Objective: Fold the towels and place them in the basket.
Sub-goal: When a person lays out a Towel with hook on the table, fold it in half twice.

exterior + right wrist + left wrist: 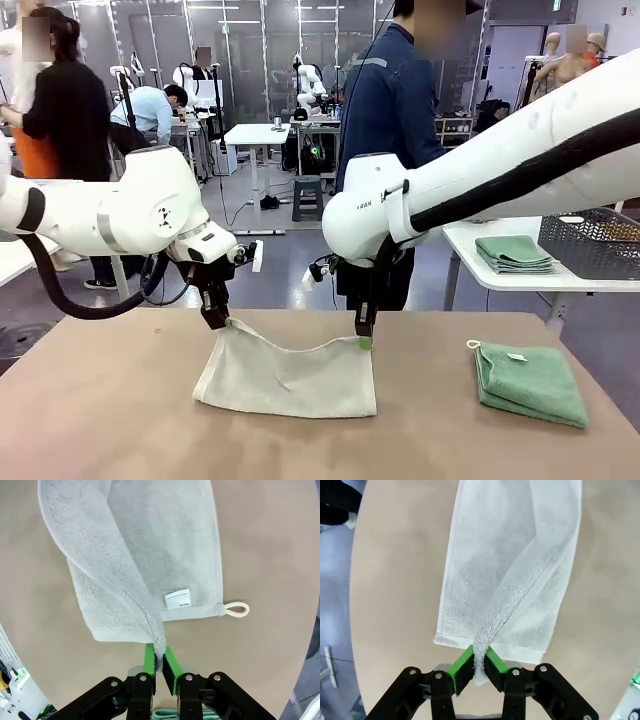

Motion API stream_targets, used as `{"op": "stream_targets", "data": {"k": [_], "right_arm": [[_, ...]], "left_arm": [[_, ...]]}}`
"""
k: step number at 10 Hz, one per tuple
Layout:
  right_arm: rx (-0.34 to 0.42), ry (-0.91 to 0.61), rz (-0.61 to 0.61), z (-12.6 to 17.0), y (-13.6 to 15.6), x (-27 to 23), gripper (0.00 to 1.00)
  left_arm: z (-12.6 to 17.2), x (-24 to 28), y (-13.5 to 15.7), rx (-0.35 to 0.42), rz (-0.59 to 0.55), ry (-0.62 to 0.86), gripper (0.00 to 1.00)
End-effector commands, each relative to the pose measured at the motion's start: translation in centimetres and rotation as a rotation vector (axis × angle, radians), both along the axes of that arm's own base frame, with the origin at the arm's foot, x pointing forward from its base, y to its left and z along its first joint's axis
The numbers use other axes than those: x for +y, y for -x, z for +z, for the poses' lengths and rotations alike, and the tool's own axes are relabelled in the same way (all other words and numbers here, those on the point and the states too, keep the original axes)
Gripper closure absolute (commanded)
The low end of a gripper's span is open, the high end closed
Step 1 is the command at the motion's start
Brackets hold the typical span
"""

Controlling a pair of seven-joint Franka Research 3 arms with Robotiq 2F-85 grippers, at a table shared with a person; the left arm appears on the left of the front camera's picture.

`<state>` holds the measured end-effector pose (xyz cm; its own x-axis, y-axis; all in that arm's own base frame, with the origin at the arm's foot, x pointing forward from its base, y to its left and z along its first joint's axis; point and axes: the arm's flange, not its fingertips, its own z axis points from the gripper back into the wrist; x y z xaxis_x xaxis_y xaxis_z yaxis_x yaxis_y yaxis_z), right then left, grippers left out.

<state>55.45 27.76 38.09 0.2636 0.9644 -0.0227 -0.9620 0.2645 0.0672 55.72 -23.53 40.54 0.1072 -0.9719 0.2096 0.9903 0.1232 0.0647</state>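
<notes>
cream towel (290, 382) lay mid brown table (100, 420), its upper edge lifted and sagging, left gripper (217, 320) jaws pinched one raised corner, right gripper (365, 338) jaws pinched the other, folded mint green towel (530, 382) lay to the right, dark mesh basket (595, 245) stood well apart, far right

Your front camera sits at the near side of the table (100, 420) and looks across it and tilted down toward the far side. Each wrist camera looks steeply down along its own jaws, close to the tabletop. All three views share the cream towel (290, 380).
</notes>
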Motion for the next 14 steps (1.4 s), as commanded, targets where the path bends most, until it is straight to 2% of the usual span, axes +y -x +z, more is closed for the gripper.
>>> {"op": "stream_targets", "data": {"k": [1,4,6,10,14], "right_arm": [[0.036,-0.049,0.018,-0.2,-2.8,0.1,0.9],[0.048,-0.018,-0.008,-1.7,-5.4,-0.5,0.9],[0.016,-0.009,0.02,-2.6,-6.3,-0.5,0.9],[0.029,0.056,-0.028,-4.1,-6.9,-1.0,0.9],[0.011,0.064,-0.028,-4.1,-7.0,-0.8,0.9]], "left_arm": [[-0.7,0.0,-2.2,0.045,0.032,-0.02,0.9],[-2.4,0.6,-3.7,0.069,0.061,-0.056,0.9],[-3.2,1.0,-4.9,0.065,0.041,-0.049,0.9],[-5.0,1.9,-7.1,0.077,0.04,-0.052,0.9],[-5.7,2.2,-7.5,0.081,0.047,-0.066,0.9]]}}
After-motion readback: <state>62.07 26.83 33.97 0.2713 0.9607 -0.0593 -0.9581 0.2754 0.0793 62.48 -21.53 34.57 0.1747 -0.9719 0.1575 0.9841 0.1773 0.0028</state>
